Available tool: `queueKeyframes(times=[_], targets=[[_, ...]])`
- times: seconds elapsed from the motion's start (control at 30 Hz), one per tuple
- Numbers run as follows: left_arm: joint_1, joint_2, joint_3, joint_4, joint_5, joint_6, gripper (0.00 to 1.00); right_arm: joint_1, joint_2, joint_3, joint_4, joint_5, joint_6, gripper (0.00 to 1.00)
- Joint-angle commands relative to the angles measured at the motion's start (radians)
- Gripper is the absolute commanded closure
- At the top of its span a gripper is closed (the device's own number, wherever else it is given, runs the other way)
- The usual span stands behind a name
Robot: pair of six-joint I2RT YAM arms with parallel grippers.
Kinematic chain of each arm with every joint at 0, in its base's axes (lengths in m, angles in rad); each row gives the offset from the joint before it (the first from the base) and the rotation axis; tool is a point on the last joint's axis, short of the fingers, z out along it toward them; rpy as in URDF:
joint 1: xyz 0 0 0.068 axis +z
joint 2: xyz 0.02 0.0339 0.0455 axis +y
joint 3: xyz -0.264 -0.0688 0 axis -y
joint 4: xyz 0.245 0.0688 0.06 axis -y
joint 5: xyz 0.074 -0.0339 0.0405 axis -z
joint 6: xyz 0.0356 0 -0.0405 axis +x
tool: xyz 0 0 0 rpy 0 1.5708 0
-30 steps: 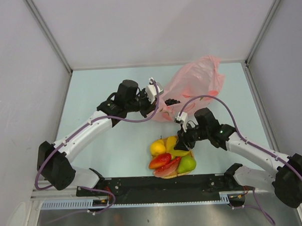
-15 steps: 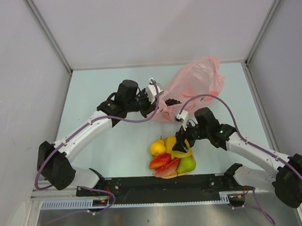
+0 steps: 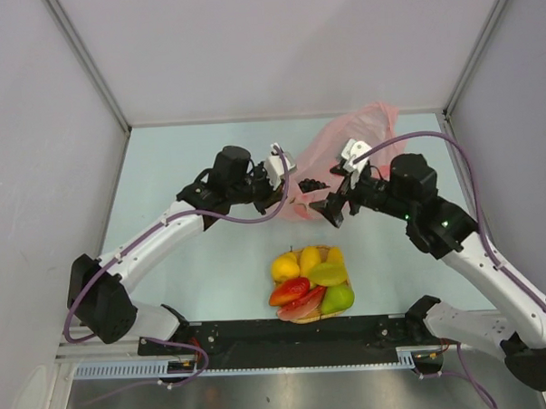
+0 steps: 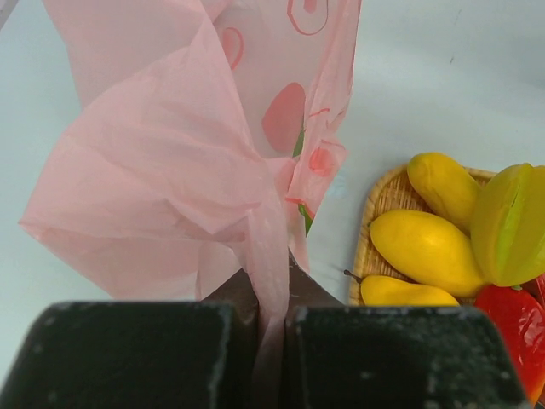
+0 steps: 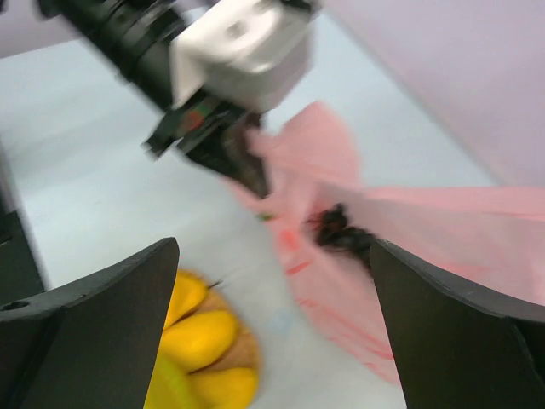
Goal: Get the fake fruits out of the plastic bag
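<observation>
We find the right gripper (image 3: 333,207), wide and empty, gone from the woven tan tray (image 4: 364,247) to the thin pink plastic bag (image 3: 359,142), whose edge the left gripper (image 4: 271,341) pinches; the dark purple grape bunch (image 3: 313,183) lies in its mouth.

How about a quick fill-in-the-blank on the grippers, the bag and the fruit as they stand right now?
1. The left gripper is ____ on an edge of the plastic bag.
2. The right gripper is ____ and holds nothing.
3. The dark fruit at the bag's opening is the ____ bunch.
4. The yellow fruits lie on the woven ____.
Missing words: shut; open; grape; tray.
</observation>
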Motion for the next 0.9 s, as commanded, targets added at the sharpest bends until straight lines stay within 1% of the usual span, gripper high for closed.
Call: queueKeyframes(times=[0.0, 0.03, 0.07, 0.1, 0.13, 0.17, 0.2, 0.23, 0.27, 0.3, 0.37, 0.4, 0.43, 0.47, 0.5, 0.53, 0.57, 0.6, 0.67, 0.7, 0.73, 0.77, 0.8, 0.87], targets=[[-0.004, -0.028, -0.013, 0.025, 0.026, -0.006, 1.0, -0.096, 0.042, 0.031, 0.045, 0.19, -0.038, 0.02], [-0.004, -0.031, -0.01, 0.011, 0.023, -0.018, 1.0, -0.139, 0.067, 0.033, 0.062, 0.175, -0.001, 0.04], [-0.004, -0.036, -0.007, 0.002, 0.018, -0.025, 1.0, -0.185, 0.09, 0.031, 0.1, 0.142, 0.081, 0.12], [-0.003, -0.039, -0.004, -0.003, 0.014, -0.029, 1.0, -0.289, 0.143, 0.031, 0.116, 0.09, 0.123, 0.18], [-0.003, -0.039, -0.009, -0.012, 0.014, -0.029, 1.0, -0.323, 0.177, 0.031, 0.148, -0.019, 0.149, 0.25], [-0.004, -0.037, -0.018, -0.014, 0.003, -0.029, 1.0, -0.348, 0.211, 0.031, 0.163, -0.05, 0.159, 0.42], [-0.003, -0.033, -0.019, -0.015, -0.003, -0.029, 1.0, -0.36, 0.254, 0.031, 0.179, -0.055, 0.156, 0.52], [-0.003, -0.025, -0.021, -0.018, -0.006, -0.029, 1.0, -0.369, 0.323, 0.031, 0.196, -0.023, 0.153, 0.58], [-0.004, -0.02, -0.027, -0.018, -0.014, -0.028, 1.0, -0.369, 0.361, 0.031, 0.199, -0.018, 0.119, 0.71], [-0.003, -0.016, -0.027, -0.015, -0.035, -0.016, 1.0, -0.369, 0.39, 0.031, 0.196, -0.018, 0.102, 0.78], [-0.002, 0.01, -0.012, -0.021, -0.051, -0.005, 1.0, -0.353, 0.447, 0.031, 0.124, -0.018, 0.09, 0.85], [-0.003, 0.018, -0.001, -0.025, -0.06, 0.006, 1.0, -0.342, 0.455, 0.025, 0.09, -0.02, 0.076, 0.87], [-0.001, 0.027, 0.011, -0.038, -0.06, 0.012, 1.0, -0.325, 0.452, 0.018, 0.011, -0.006, 0.071, 0.88], [-0.002, 0.033, 0.024, -0.041, -0.061, 0.017, 1.0, -0.295, 0.438, -0.001, -0.019, 0.0, 0.062, 0.88], [-0.003, 0.03, 0.022, -0.043, -0.063, 0.03, 1.0, -0.269, 0.416, -0.027, -0.036, 0.012, 0.039, 0.87], [-0.003, 0.027, 0.019, -0.051, -0.067, 0.029, 1.0, -0.248, 0.393, -0.098, -0.047, 0.055, 0.032, 0.87], [-0.003, 0.032, 0.022, -0.063, -0.067, 0.02, 1.0, -0.213, 0.353, -0.128, -0.047, 0.075, 0.028, 0.86], [-0.003, 0.033, 0.019, -0.08, -0.063, -0.004, 1.0, -0.208, 0.339, -0.156, -0.044, 0.088, 0.035, 0.86], [-0.003, 0.029, -0.013, -0.112, -0.022, -0.025, 1.0, -0.211, 0.334, -0.191, -0.012, 0.115, 0.077, 0.83], [-0.001, 0.001, -0.034, -0.109, -0.005, -0.04, 1.0, -0.23, 0.342, -0.193, 0.005, 0.118, 0.09, 0.81], [-0.002, -0.017, -0.057, -0.089, 0.0, -0.041, 1.0, -0.247, 0.352, -0.194, 0.059, 0.112, 0.126, 0.79], [-0.003, -0.034, -0.093, -0.086, 0.005, -0.04, 1.0, -0.263, 0.36, -0.193, 0.091, 0.109, 0.148, 0.74], [-0.003, -0.055, -0.104, -0.087, 0.003, -0.028, 1.0, -0.294, 0.377, -0.191, 0.12, 0.109, 0.171, 0.72], [-0.003, -0.063, -0.131, -0.098, -0.012, 0.003, 1.0, -0.31, 0.403, -0.19, 0.214, 0.1, 0.2, 0.66]])
